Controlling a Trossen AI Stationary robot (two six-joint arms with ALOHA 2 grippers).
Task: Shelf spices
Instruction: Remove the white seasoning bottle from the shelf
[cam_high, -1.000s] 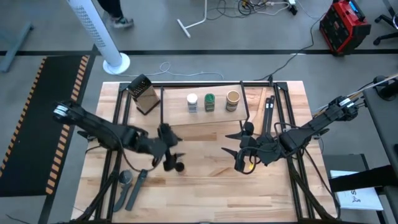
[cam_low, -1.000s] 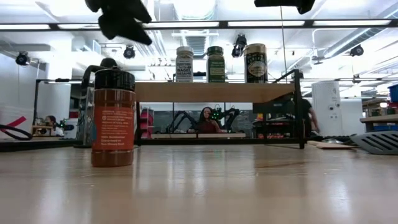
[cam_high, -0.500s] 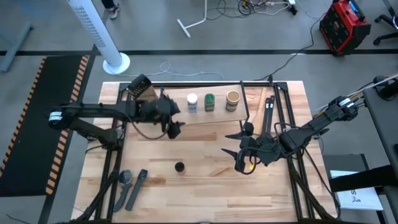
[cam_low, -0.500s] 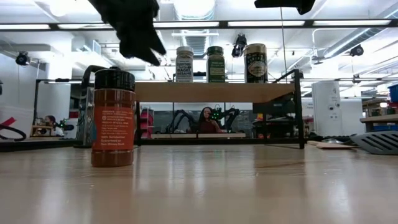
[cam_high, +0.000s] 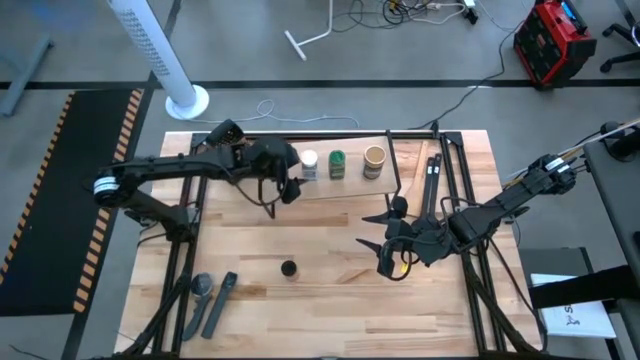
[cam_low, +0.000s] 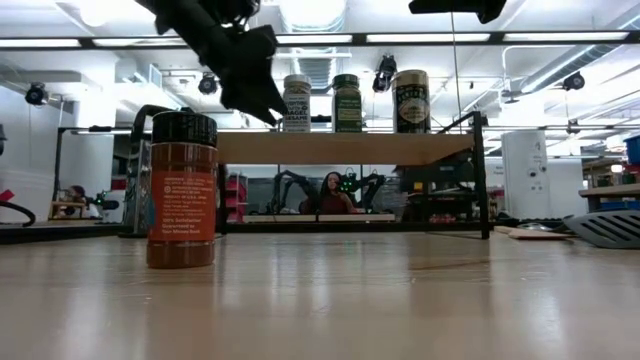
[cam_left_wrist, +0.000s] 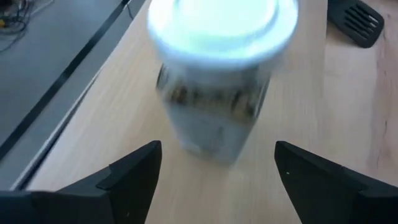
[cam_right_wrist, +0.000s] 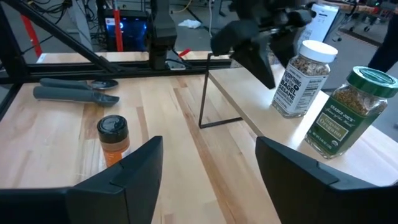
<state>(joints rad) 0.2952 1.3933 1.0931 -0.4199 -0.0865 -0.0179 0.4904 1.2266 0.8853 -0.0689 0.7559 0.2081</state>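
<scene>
On the low wooden shelf (cam_high: 350, 188) the white-topped jar (cam_high: 309, 165), the green jar (cam_high: 337, 163) and the cork-topped jar (cam_high: 374, 160) stand upright in a row. The black-topped jar (cam_high: 288, 268) stands on the tabletop, nearer the table's near edge, also as the black-topped jar (cam_low: 182, 190) in the low view. My left gripper (cam_high: 286, 188) is open at the shelf's left end. Its fingers are still just short of the white-topped jar (cam_left_wrist: 217, 87), without touching it. My right gripper (cam_high: 370, 232) waits open over the table's right half.
A dark box grater (cam_high: 222, 134) stands at the far left, partly under my left arm. Black utensils (cam_high: 208, 298) lie near the near left corner, and a spatula (cam_high: 428, 182) lies right of the shelf. Bare tabletop (cam_high: 330, 250) lies between the black-topped jar and my right gripper.
My left gripper has moved from above the black-topped jar toward the table's far edge and to the right, up to the shelf's left end beside the white-topped jar. The black-topped jar has stayed upright where it was.
</scene>
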